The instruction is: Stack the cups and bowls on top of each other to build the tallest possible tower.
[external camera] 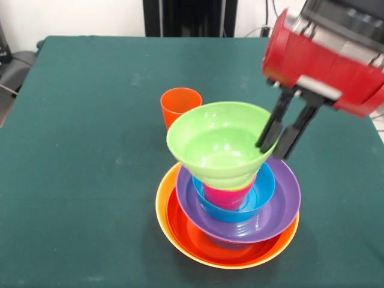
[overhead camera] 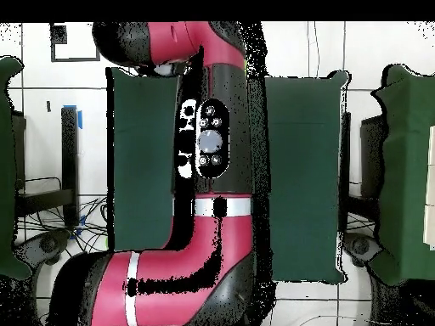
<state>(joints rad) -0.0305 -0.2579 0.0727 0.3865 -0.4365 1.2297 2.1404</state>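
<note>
Dark green cloth (external camera: 78, 120) covered the table. Near its centre we saw the tower (external camera: 228, 198) rising upright: yellow-orange bowl (external camera: 165, 210), red-orange, purple bowl (external camera: 282, 204), blue bowl (external camera: 264, 192), pinkish cup (external camera: 228, 197), and a green bowl (external camera: 210, 141) held above, tilted, mouth up. An orange cup (external camera: 179, 105) stood at its 11 o'clock. From 2 o'clock the gripper (external camera: 275, 139) pinched the green bowl's rim. Overhead, we saw the arm (overhead camera: 204, 170) covering the tower.
</note>
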